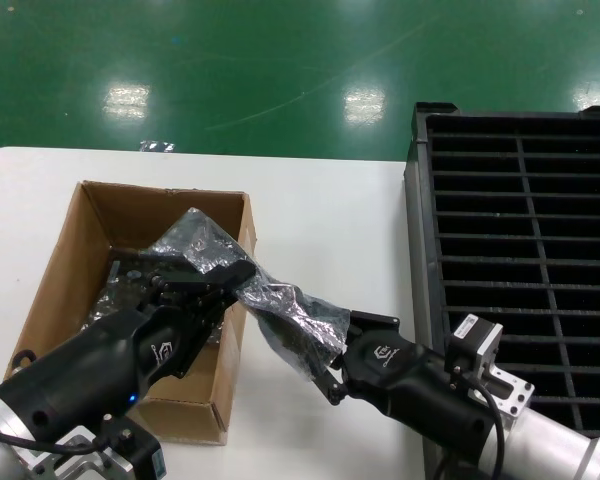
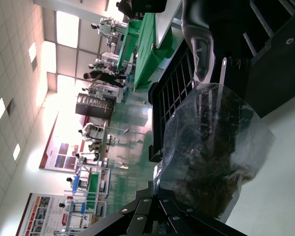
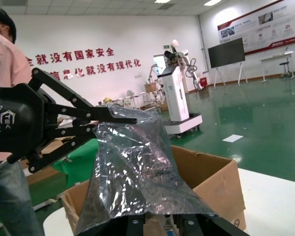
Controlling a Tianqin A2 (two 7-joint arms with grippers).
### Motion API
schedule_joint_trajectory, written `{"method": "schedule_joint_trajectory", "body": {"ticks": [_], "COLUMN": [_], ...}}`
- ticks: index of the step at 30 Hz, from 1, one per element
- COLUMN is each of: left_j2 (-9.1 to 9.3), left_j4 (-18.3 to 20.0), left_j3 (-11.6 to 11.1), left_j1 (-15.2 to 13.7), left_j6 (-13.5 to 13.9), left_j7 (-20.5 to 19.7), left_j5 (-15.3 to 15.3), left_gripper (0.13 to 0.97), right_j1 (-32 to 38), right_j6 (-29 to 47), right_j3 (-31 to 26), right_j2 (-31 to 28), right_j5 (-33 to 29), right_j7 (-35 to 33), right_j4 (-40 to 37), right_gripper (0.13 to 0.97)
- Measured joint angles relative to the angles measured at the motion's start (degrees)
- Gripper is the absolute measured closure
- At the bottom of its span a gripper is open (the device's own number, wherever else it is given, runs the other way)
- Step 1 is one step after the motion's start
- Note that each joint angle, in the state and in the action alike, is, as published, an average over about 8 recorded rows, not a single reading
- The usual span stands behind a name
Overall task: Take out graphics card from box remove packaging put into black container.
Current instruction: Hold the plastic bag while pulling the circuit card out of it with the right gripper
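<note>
Broadly, the table [image 1: 320, 200] carries the container [image 1: 525, 250] at right, its ribbed slots bare, and the box [image 1: 75, 270] at left, holding more bagged items. Between them, raised over the box's right wall, hangs the bag [image 1: 270, 300], a crinkled silvery sleeve with the dark card [image 1: 305, 340] showing through it toward the right end. Its long axis runs from far-left, over the box, to near-right, over bare table. The left gripper [image 1: 220, 285] is clamped on the bag's left portion, above the box's right wall; the right gripper [image 1: 332, 358] is closing on the near-right end, where the card seems to sit. Only the left arm thus holds its end so far, with the sleeve stretched between them. Judged from this, the coming move is a pull along that axis, the grippers drawing apart so the card slips out of the sleeve; the right arm is nearer the container and better placed to carry the card there. Whether the right fingers will pinch the card itself or only plastic cannot be told.
</note>
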State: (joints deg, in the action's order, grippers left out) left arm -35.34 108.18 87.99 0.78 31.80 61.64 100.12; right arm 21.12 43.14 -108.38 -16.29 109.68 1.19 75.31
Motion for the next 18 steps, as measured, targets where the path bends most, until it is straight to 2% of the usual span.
{"method": "schedule_joint_trajectory", "body": {"ticks": [4,13,18], "left_j2": [0.00,0.00,0.00], "left_j4": [0.0,0.0,0.0], "left_j3": [0.0,0.0,0.0], "left_j1": [0.0,0.0,0.0], "left_j6": [0.0,0.0,0.0], "left_j7": [0.0,0.0,0.0], "left_j5": [0.0,0.0,0.0], "left_gripper": [0.958,0.958,0.958], "right_j1": [-0.1,-3.0,-5.9], "right_j6": [-0.3,-0.9,-0.9], "right_j3": [0.3,1.9,3.2], "right_j2": [0.1,-2.9,-5.8], "right_j5": [0.0,0.1,0.3], "right_j7": [-0.2,0.4,0.7], "right_j4": [0.2,5.5,9.8], "right_gripper": [0.851,0.905,0.905]}}
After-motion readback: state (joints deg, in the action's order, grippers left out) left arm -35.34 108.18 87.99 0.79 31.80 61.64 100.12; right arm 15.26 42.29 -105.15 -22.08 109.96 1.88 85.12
